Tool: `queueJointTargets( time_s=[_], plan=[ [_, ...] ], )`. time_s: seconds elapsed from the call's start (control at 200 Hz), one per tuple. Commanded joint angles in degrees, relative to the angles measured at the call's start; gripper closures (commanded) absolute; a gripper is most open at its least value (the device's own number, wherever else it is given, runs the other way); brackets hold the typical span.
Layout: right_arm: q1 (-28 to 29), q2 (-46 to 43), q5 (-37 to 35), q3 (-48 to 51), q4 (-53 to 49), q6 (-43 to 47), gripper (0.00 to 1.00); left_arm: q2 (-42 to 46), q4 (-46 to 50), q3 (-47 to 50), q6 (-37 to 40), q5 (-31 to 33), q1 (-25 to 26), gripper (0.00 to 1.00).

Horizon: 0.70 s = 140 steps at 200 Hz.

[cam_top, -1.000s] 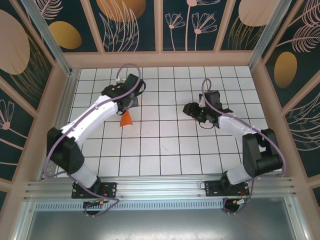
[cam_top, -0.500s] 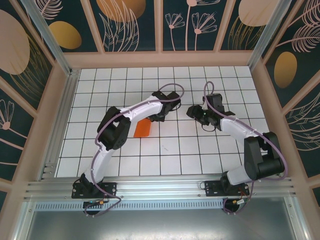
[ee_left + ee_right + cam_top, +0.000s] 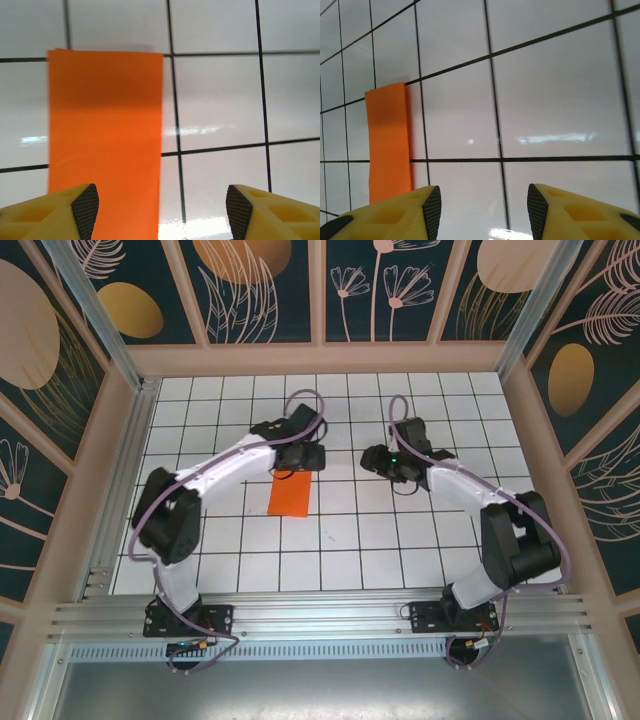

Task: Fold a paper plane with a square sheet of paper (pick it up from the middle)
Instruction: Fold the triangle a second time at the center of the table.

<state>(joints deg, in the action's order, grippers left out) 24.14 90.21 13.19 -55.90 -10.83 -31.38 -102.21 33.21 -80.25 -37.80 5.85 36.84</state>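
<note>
Left gripper (image 3: 160,210) has its jaws spread wide with nothing pinched, and there's bare tiled table (image 3: 220,100) ahead and to its right. The folded orange sheet (image 3: 105,140) lies flat, starting under its left finger and running forward. Right gripper (image 3: 485,210) is spread and empty too, and the sheet sits off to its left.

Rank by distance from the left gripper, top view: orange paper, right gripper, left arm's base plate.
1. Flat orange paper rectangle, beside the left gripper.
2. Right gripper, across to the right.
3. Left arm's black base, near table edge.
</note>
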Motion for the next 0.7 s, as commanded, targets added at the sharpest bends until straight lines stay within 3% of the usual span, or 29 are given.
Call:
queueJointTargets(
  time_s=[0.0,0.095,0.24,0.46,0.695],
  plan=[
    [6.8,7.4,-2.6,-7.5,-3.5,0.9,0.51,7.7,-13.0,11.9,-4.3,-7.1,-5.7,0.27],
    [12.6,14.4,-1.6,-14.5,-4.3,0.3,0.52,13.1,-18.0,21.0,-6.7,-9.0,-9.2,0.21],
    [16.9,23.3,-0.6,-24.2,-6.7,-0.4,0.54,18.0,-22.5,31.2,-9.6,-11.0,-13.2,0.16],
    [17.5,33.7,-1.7,-34.3,-12.9,-1.2,0.54,20.7,-28.0,39.1,-11.9,-17.3,-15.2,0.15],
    [14.7,35.1,-0.4,-32.8,-12.3,-2.0,0.54,19.6,-32.0,42.4,-13.2,-26.2,-15.2,0.15]
  ],
)
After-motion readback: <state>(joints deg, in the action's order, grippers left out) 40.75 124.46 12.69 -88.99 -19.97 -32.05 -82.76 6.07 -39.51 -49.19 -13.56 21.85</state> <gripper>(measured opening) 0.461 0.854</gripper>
